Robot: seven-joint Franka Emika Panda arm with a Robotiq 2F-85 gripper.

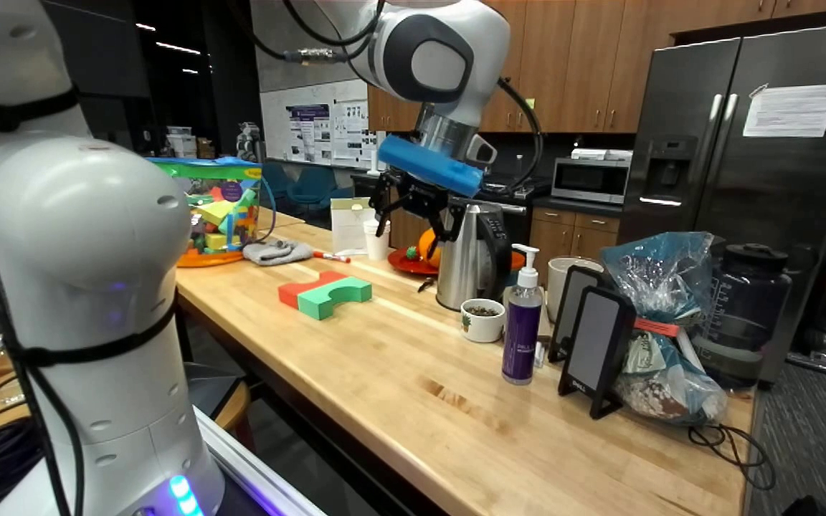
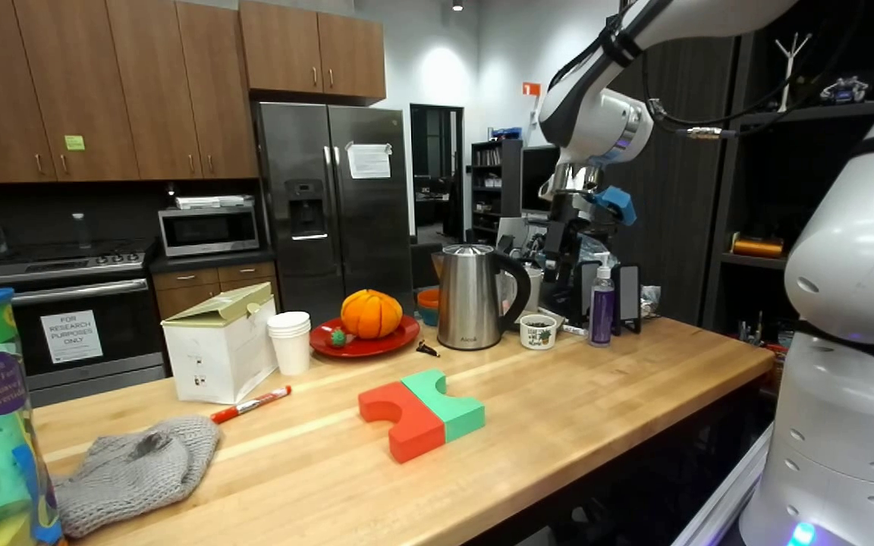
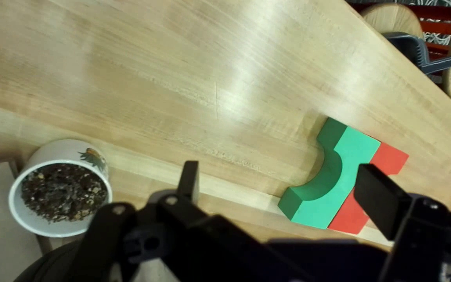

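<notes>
One wide-spread pincer (image 1: 414, 231) near a kettle (image 2: 470, 299), "DELL" on a speaker (image 1: 596, 340), "FOR RESEARCH PURPOSES ONLY" on a notice (image 2: 72, 336).

free lane between green block (image 3: 350, 168) and pot (image 3: 57, 152)

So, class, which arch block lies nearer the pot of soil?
The green block, toward the pot; the red block sits against its back, farther away.

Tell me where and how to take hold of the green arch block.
Probably by one leg of the green arch block, the gripper coming from above to pinch between notch and outer end. The block lies flat, and its straight back sits against the red block, with no visible gap.
</notes>
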